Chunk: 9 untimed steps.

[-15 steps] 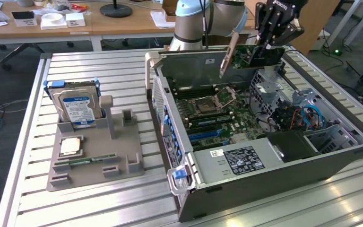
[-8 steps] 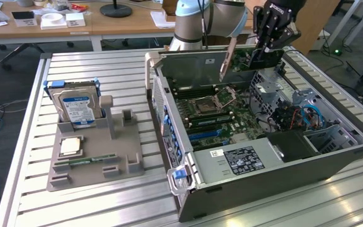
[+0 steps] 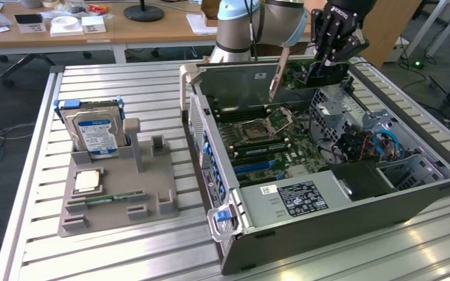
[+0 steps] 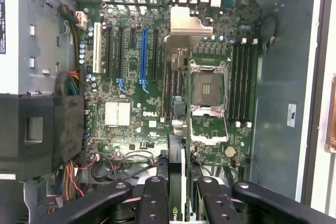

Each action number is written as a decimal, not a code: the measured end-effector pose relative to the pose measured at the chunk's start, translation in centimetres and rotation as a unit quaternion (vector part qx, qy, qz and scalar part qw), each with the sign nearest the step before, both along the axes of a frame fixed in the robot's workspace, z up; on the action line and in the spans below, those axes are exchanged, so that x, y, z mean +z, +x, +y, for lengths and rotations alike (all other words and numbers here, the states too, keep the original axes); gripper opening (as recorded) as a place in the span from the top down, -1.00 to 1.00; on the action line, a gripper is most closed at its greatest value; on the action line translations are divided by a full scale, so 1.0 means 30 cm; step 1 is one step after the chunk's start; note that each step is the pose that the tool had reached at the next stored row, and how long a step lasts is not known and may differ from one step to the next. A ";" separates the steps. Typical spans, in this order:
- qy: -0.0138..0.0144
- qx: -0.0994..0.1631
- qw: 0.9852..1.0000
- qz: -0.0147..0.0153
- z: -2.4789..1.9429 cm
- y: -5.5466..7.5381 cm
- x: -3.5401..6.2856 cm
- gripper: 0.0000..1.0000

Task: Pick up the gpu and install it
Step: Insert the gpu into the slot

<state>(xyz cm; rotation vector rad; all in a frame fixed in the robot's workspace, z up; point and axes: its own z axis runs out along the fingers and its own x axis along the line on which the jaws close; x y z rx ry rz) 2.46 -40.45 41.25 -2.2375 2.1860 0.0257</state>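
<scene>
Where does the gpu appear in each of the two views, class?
Exterior view: the gpu hangs from the pincer above the open case, near the picture's top.
Wrist view: the gpu stands edge-on between the pincer's fingers, over the motherboard.
Shared landmark: the CPU socket.

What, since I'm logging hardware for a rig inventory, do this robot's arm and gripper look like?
The arm is a thick silver-grey tube with a pale blue joint cap. The gripper is black, with small white lettering on its body and linked fingers studded with round pins.
</scene>
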 end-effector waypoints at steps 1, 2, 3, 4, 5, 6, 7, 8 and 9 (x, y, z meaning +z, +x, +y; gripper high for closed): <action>0.000 -0.002 1.000 0.000 -0.001 -0.001 -0.001 0.48; 0.000 -0.003 1.000 0.000 -0.002 -0.001 -0.001 0.48; 0.000 -0.004 1.000 0.000 -0.004 -0.002 -0.001 0.48; 0.000 -0.005 1.000 0.000 -0.006 -0.003 -0.002 0.48; 0.000 -0.006 1.000 0.000 -0.008 -0.004 -0.003 0.48; 0.000 -0.007 1.000 0.000 -0.010 -0.005 -0.003 0.48; 0.000 -0.007 1.000 0.000 -0.012 -0.006 -0.004 0.48; 0.000 -0.008 1.000 0.000 -0.015 -0.007 -0.005 0.48; 0.000 -0.009 1.000 0.000 -0.018 -0.007 -0.005 0.48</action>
